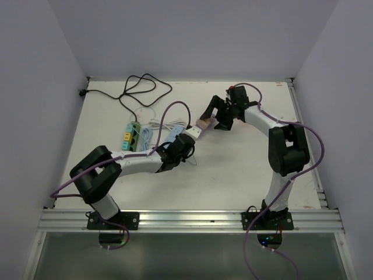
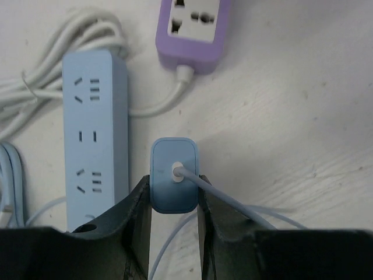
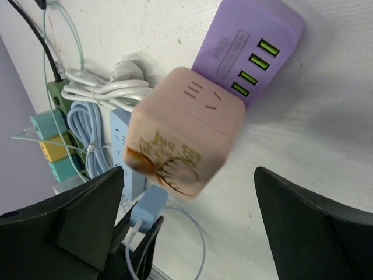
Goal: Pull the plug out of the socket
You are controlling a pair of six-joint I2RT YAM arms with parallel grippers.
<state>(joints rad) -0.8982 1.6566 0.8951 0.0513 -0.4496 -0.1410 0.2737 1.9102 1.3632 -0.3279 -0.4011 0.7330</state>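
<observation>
Left wrist view: purple strip cut off by top edge; blue plug prongs hidden. Right wrist view: pink cube socket blurred, its print unreadable.

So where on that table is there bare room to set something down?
The widest bare patch of the table lies between the left arm and the right arm, nearer than the pink socket cube. Another runs along the far edge, between the black cable and the right gripper. Crowded: left rear, with power strips and coiled cords.

site: robot lab cell | cues: white walled table, aluminium rail
</observation>
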